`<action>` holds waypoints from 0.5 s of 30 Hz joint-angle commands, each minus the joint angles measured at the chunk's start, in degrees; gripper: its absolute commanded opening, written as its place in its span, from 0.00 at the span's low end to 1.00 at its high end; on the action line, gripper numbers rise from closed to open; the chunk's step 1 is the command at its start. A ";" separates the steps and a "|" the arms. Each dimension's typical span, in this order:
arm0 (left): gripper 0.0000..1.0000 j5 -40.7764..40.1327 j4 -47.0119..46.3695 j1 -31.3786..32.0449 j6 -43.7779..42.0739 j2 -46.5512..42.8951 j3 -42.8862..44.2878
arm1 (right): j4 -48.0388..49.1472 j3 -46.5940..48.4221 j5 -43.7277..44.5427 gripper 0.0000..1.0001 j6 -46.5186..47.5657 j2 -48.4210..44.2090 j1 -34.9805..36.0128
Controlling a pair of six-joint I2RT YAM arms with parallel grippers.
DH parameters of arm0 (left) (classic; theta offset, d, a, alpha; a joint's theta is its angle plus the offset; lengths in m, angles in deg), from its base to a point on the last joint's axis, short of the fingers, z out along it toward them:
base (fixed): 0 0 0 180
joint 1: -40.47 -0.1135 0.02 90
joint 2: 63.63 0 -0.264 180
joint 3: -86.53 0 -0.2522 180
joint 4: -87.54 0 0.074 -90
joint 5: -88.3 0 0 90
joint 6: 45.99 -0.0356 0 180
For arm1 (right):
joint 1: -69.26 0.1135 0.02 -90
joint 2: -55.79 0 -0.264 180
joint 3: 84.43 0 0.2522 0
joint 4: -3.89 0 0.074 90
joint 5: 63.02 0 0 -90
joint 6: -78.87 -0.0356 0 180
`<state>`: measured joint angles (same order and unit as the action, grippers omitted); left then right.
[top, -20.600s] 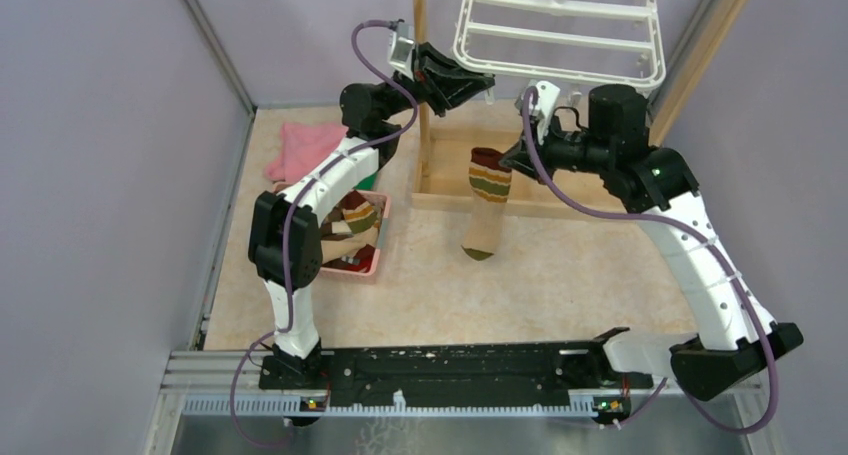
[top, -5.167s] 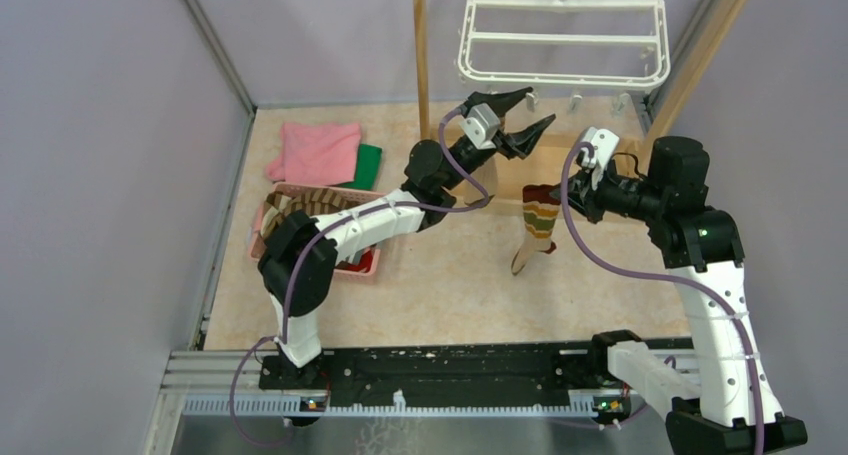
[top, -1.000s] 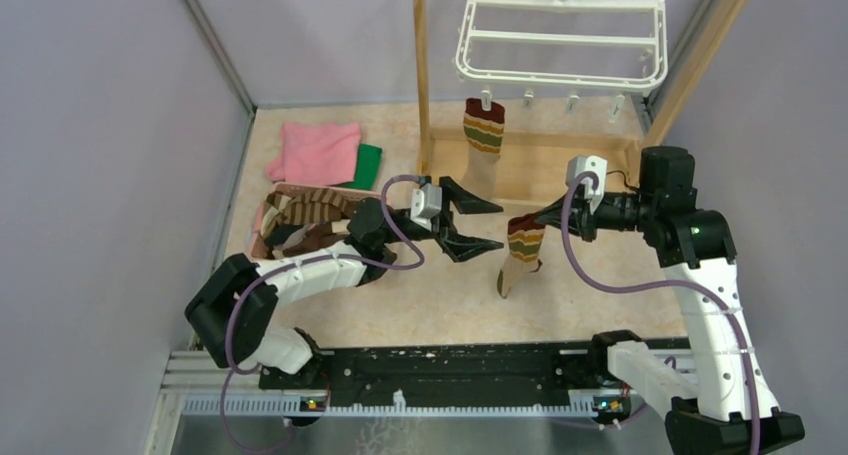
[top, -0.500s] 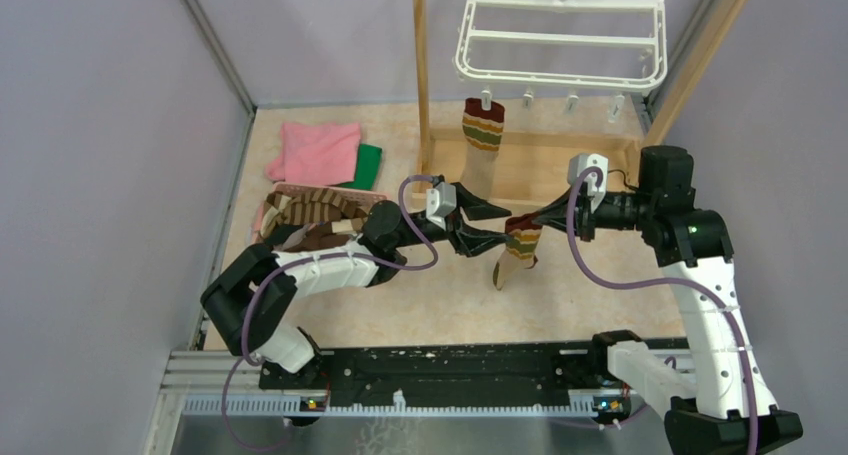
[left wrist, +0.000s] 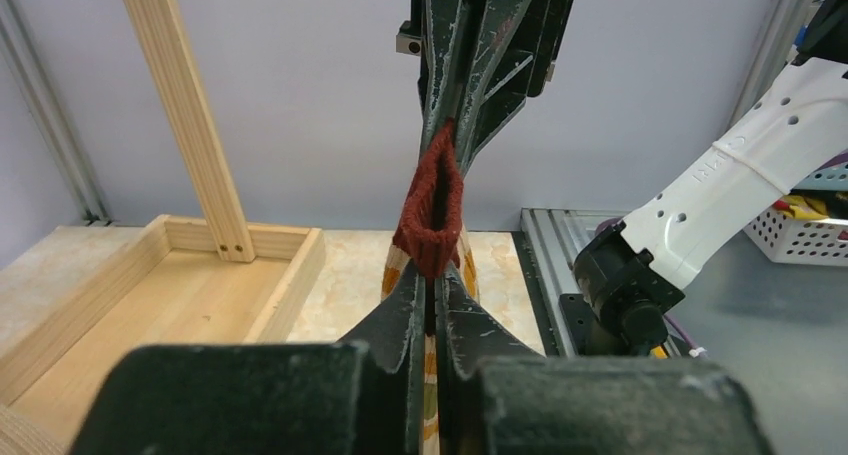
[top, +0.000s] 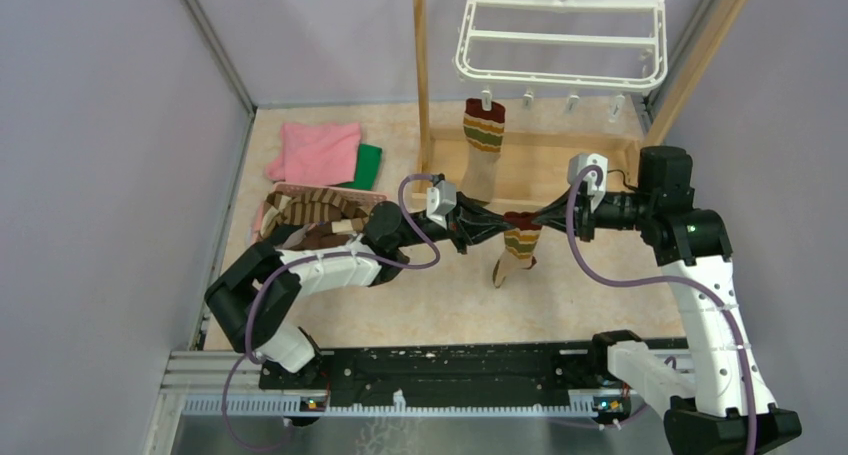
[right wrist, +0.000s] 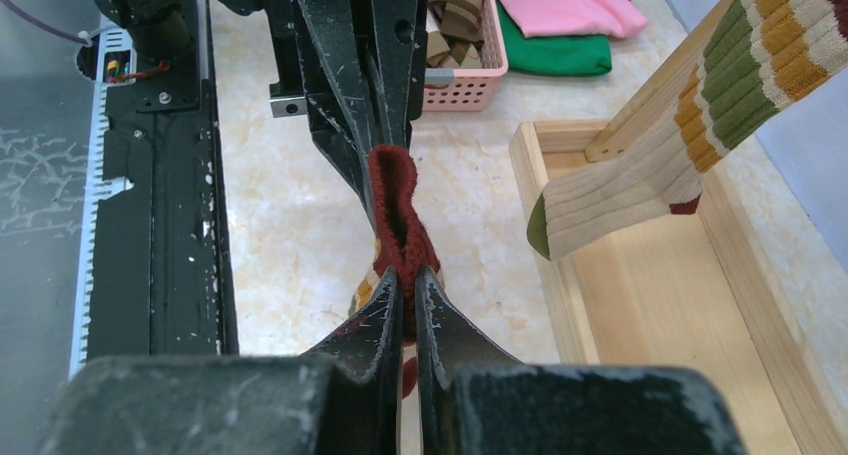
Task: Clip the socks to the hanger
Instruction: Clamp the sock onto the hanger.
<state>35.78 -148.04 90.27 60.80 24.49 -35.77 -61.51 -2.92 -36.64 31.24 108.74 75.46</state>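
A red, green and tan banded sock (top: 519,241) hangs in mid-air over the floor, held by its dark red cuff (left wrist: 431,207) from both sides. My left gripper (top: 497,225) (left wrist: 432,278) is shut on the cuff's left end. My right gripper (top: 536,222) (right wrist: 407,275) is shut on its other end (right wrist: 397,220), so the two sets of fingertips face each other. A matching banded sock (top: 483,138) (right wrist: 690,140) hangs clipped to the front edge of the white hanger (top: 560,72). More striped socks (top: 312,209) lie in the pink basket.
The pink basket (top: 263,216) (right wrist: 470,87) sits at the left, with a pink cloth (top: 318,151) and a green cloth (top: 368,165) behind it. A wooden post (top: 421,75) and low wooden base frame (top: 560,165) (left wrist: 150,305) stand under the hanger. Free clips (top: 572,102) dangle to the right of the hung sock.
My left gripper has reached right to the held sock and shut on its cuff. The right gripper has kept its grip but moved.
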 commanded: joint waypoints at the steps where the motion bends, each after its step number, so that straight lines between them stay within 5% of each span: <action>1: 0.02 -0.40 -5.83 0.21 -0.22 -0.06 0.95 | 0.96 -0.17 -2.38 0.00 0.67 0.11 -0.94; 3: 0.01 -0.76 -7.08 0.22 -1.13 -0.64 -0.11 | -0.57 0.23 -2.54 0.12 2.50 0.34 -1.00; 6: 0.00 -1.48 -6.63 0.12 -3.81 -2.43 -1.69 | -3.39 1.87 -0.95 0.45 4.57 0.70 -1.01; 8: 0.00 -1.90 -6.02 0.04 -5.35 -3.62 -2.72 | -1.62 2.82 0.74 0.50 3.13 0.07 -1.01; 15: 0.00 -3.88 -4.82 -1.21 -8.36 -7.44 -6.63 | 33.60 -6.47 9.39 0.74 -19.57 -9.32 -1.01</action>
<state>33.44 -149.86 89.84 55.75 20.71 -40.60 -51.89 -4.38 -32.35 25.49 105.48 75.02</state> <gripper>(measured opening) 0.030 0.681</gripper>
